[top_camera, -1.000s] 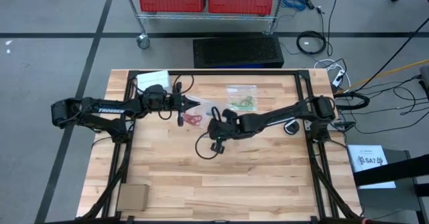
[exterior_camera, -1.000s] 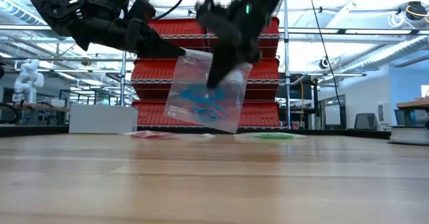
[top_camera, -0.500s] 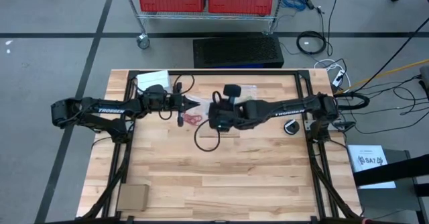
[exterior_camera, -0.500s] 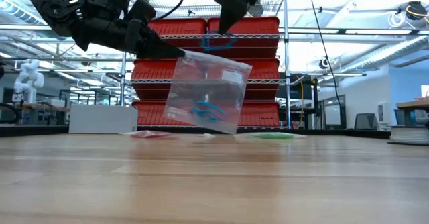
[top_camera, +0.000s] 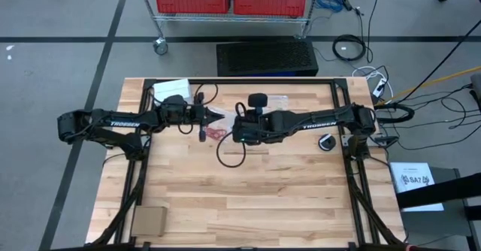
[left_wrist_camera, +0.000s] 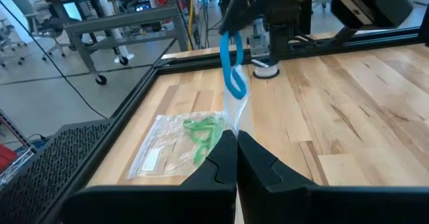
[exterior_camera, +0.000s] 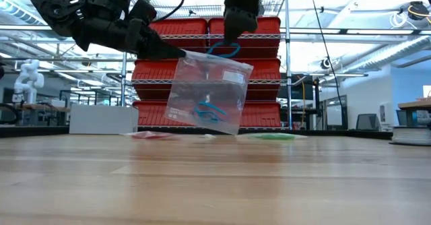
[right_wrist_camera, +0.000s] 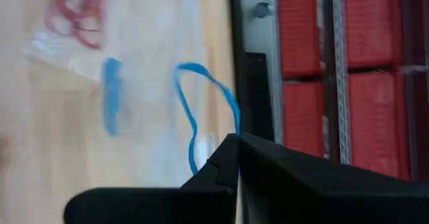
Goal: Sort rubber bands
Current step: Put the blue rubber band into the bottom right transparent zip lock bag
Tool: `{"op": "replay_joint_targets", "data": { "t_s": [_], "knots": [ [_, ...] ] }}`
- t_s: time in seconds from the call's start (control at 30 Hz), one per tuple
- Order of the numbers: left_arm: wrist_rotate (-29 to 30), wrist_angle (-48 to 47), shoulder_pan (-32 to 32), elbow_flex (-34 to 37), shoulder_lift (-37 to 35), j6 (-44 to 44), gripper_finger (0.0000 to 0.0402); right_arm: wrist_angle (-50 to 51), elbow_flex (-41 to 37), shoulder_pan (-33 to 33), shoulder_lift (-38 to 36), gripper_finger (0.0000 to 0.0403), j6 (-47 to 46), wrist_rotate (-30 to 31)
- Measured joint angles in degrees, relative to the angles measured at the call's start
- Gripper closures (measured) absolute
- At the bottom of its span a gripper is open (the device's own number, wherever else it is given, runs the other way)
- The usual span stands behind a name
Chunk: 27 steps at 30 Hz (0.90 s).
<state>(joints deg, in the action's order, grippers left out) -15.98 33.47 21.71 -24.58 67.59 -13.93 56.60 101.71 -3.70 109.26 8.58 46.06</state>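
A clear plastic bag (exterior_camera: 205, 93) hangs from my left gripper (exterior_camera: 176, 52), which is shut on it at the table's far middle (top_camera: 218, 116). Inside the bag lie blue rubber bands (exterior_camera: 206, 110). My right gripper (exterior_camera: 229, 40) is shut on one blue rubber band (exterior_camera: 223, 50) just above the bag's top edge. The left wrist view shows this band (left_wrist_camera: 232, 66) dangling beyond the bag's plastic (left_wrist_camera: 240, 113). In the right wrist view the band (right_wrist_camera: 201, 103) loops out from the shut fingers. My left gripper pinches the bag's upper left corner (exterior_camera: 182, 53) between its two fingers. The fingers come nearly level from the table's left. The bag hangs tilted below them, its lower edge (exterior_camera: 202, 127) low over the table. My right gripper pinches the blue band at one point of its loop (right_wrist_camera: 231, 127) with its fingertips. The fingers slant down from above. The band hangs slack below them, lifted clear, over the bag's top edge (exterior_camera: 219, 58).
Two more clear bags lie on the table below the grippers, one with red bands (top_camera: 218, 133) and one with green bands (left_wrist_camera: 200, 133). A white box (top_camera: 169, 87) lies far left, a cardboard piece (top_camera: 149, 221) near left, a black round thing (top_camera: 328, 143) at the right.
My right gripper has risen from the bag's level to above its top edge, rolling its wrist and swinging a little toward the far edge, shut on one blue band that came up with it. The bag has stayed hanging from my left gripper.
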Motion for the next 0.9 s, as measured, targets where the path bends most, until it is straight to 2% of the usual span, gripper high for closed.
{"op": "replay_joint_targets", "data": {
  "t_s": [0.57,0.77,0.9],
  "knots": [
    [-0.95,0.24,0.02,0.00,0.00,0.09,0.0401,-5.74,0.00,3.40,0.15,0.0398,7.53,-15.32],
    [-1.48,0.22,0.02,0.00,0.00,0.09,0.0401,-5.66,0.00,4.64,0.15,0.0362,5.24,-22.12],
    [-1.71,0.22,0.01,0.00,0.00,0.09,0.0401,-5.66,0.00,4.90,0.15,0.0321,3.30,-23.20]
  ]
}}
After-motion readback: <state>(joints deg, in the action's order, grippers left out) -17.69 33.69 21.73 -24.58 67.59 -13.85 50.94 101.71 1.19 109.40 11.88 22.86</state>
